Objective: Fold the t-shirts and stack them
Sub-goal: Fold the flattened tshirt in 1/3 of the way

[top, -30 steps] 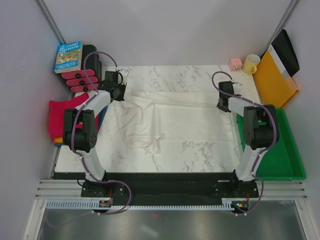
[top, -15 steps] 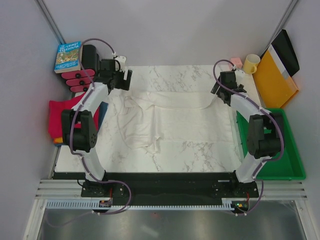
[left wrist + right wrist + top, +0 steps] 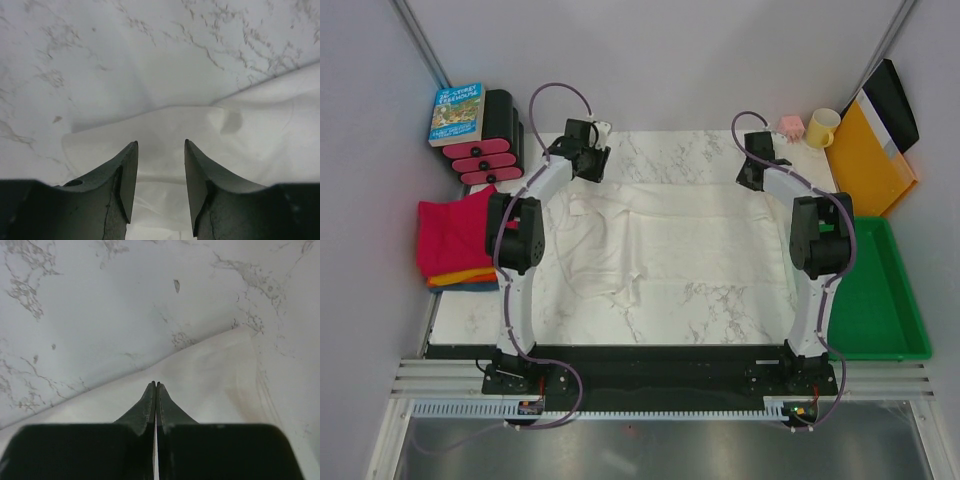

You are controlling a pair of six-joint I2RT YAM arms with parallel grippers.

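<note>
White tee (image 3: pixel 660 235): unfolded, wrinkled, spread on table (image 3: pixel 720 310); pink-orange-blue stack (image 3: pixel 455 240) already folded at left; left fingers (image 3: pixel 125 175) apart, right fingers (image 3: pixel 149 407) together, both over its far edge.

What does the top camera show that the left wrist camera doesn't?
Only the top view shows the folded t-shirts stacked pink over orange and blue at the table's left edge, the green tray, the yellow mug and the book. Only the left wrist view shows the left tool close up, its jaws apart over a cloth edge. Both show the cream-white t-shirt spread on the marble table.
</note>
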